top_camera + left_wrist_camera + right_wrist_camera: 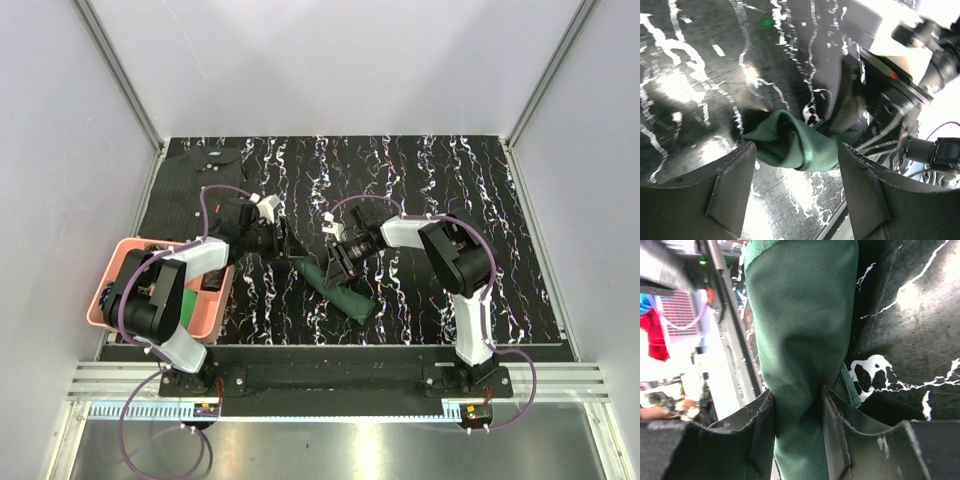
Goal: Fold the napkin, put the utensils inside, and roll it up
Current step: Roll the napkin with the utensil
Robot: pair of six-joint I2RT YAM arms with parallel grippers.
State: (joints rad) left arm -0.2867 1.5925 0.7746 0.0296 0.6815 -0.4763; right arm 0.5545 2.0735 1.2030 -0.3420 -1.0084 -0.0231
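From above we see the dark green rolled cloth napkin (338, 288) lying on the black marbled table (450, 200). Only our right wrist view shows the right gripper (797, 400) clamped on it. The 2 fingers of the left gripper (796, 150) stand apart near its end.

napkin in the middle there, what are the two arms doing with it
The napkin is already a slim green roll lying diagonally on the marbled table. The right hand pinches it partway along, while the left hand sits open at the roll's far end, one finger on each side. No fork is visible.
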